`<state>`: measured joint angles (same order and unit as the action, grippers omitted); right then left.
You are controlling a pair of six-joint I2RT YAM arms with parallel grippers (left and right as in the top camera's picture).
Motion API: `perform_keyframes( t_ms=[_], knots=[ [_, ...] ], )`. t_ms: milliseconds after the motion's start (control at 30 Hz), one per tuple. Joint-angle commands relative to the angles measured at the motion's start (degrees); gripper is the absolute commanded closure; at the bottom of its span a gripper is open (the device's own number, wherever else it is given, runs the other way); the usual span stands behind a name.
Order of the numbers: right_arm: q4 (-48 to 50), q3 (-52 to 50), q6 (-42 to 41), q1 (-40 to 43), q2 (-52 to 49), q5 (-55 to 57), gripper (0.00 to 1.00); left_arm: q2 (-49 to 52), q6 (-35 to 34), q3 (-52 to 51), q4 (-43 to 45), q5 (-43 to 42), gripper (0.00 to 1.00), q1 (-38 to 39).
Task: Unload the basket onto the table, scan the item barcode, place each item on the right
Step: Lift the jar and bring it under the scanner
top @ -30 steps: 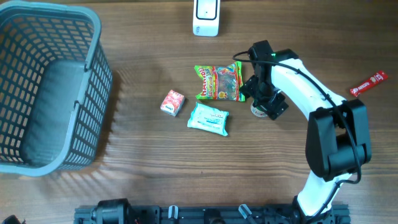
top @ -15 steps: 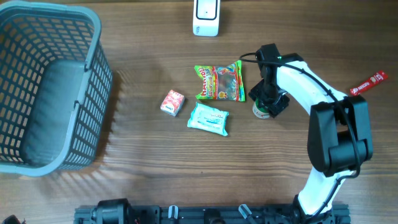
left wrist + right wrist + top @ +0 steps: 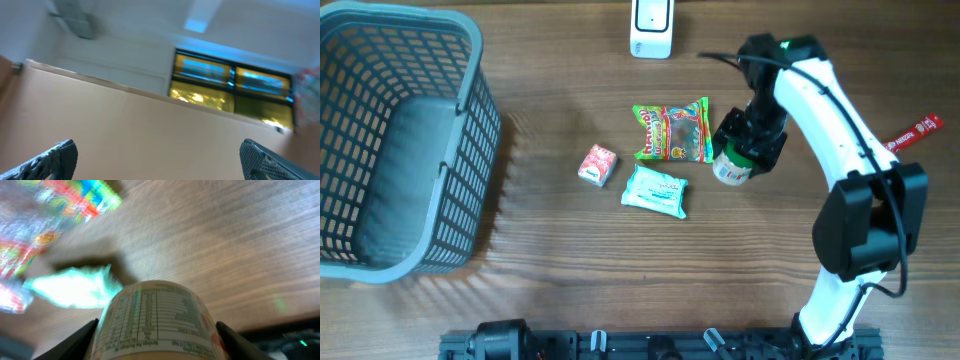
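My right gripper (image 3: 157,340) clamps the tub (image 3: 730,170) just right of the sweets bag (image 3: 670,132); label left bare, I judge for the scanner (image 3: 650,25); left gripper (image 3: 160,160) gapes empty, aimed off-table.

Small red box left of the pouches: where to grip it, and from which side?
Likely from above, across the narrower width of the red box, grip turned to match its slant. It lies low on the table, apart from the pale green pouch, so both long sides are free.
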<state>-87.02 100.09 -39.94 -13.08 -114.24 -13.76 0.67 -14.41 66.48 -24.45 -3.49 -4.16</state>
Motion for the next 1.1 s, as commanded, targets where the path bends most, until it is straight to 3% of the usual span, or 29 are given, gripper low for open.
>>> perform_keyframes(
  t_ms=[0, 100, 267, 500, 733, 900, 1067],
  knots=[
    [-5.2, 6.8, 4.9, 0.0, 2.5, -3.0, 0.44, -0.4, 0.3, -0.2, -0.1, 9.6, 0.0, 0.2],
    [-5.0, 7.9, 8.2, 0.0, 6.7, -11.7, 0.44, -0.4, 0.7, -0.2, -6.1, 9.6, 0.0, 0.2],
    [-5.1, 7.9, 8.2, 0.0, 13.7, -13.4, 0.44, -0.4, 9.8, -7.8, -14.0, 4.7, 0.0, 0.2],
    [-5.1, 7.9, 8.3, -0.2, 20.7, -13.4, 0.44, -0.4, 18.1, -28.8, -5.1, -9.1, 0.0, 0.2],
    [-4.9, 7.9, 8.3, -0.2, 22.2, -12.7, 0.44, -0.4, 18.3, -43.6, 2.8, -17.8, 0.0, 0.2],
    [-2.1, 7.8, 8.2, -0.2, 22.2, -11.8, 0.44, -0.4, 18.3, -52.0, 5.2, -19.0, 0.0, 0.2],
    [1.5, 7.8, 7.4, -0.2, 22.2, -11.5, 0.44, -0.4, 18.3, -53.7, 3.1, -19.0, 0.0, 0.2]
  ],
)
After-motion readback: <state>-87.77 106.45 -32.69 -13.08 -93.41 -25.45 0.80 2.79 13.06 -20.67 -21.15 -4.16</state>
